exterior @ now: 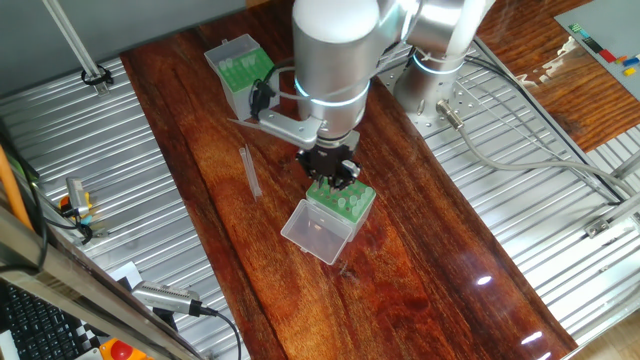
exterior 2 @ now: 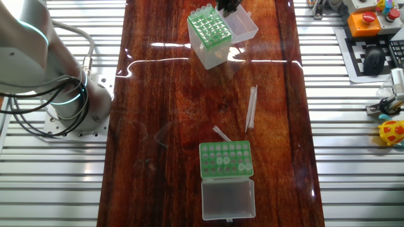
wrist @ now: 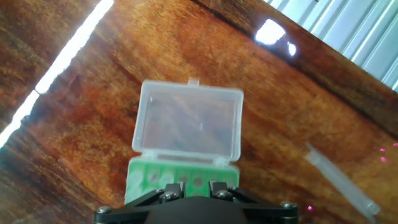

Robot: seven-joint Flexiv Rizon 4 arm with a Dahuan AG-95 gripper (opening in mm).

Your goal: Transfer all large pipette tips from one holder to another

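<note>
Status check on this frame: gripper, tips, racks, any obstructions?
Gripper low over one box, lid open; jaws partly open. Loose tips on table; other green rack open. Nothing blocking.

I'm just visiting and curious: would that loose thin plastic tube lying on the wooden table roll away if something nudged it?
Probably: the pipette tip lies flat on smooth, glossy wood. Its taper suggests it would curve rather than roll straight. It looks thin and light.
</note>
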